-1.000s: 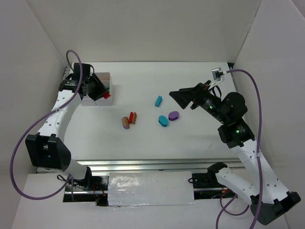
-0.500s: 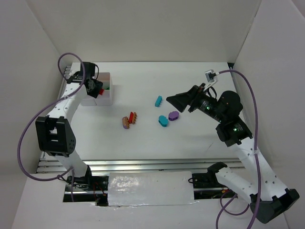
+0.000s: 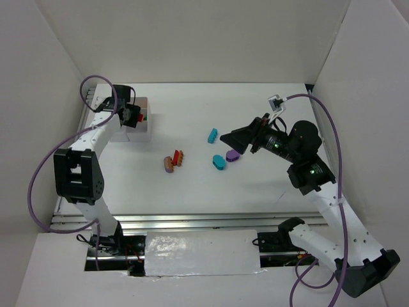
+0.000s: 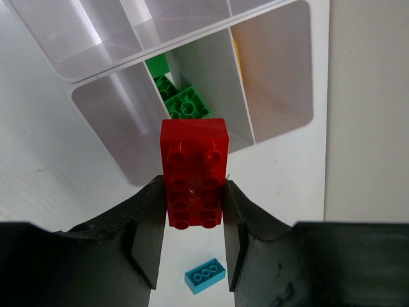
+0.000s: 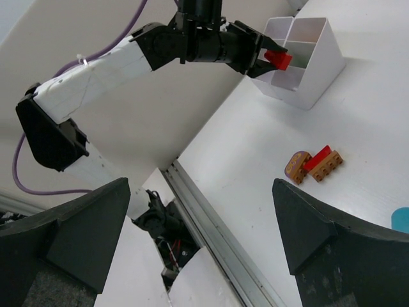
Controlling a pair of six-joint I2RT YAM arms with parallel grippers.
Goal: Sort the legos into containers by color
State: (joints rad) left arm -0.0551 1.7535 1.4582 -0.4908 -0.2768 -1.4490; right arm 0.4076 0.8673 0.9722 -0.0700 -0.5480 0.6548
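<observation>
Grip first: your left pincer [image 4: 193, 204] pinches the red brick [image 4: 193, 169] by its long sides, low in the centre of the wrist frame. The brick's far end overlaps the near edge of the white tray [image 4: 275, 77]. Green bricks [image 4: 182, 102] lie in the cell straight above it, so don't release there. The cell [image 4: 108, 121] to the left looks bare and seems the better drop. Centre the brick over it, lower it past the dividers, then let go. Your right pincer [image 3: 227, 138] is spread wide, holding nothing, just above the purple piece [image 3: 232, 155] in the overhead frame.
</observation>
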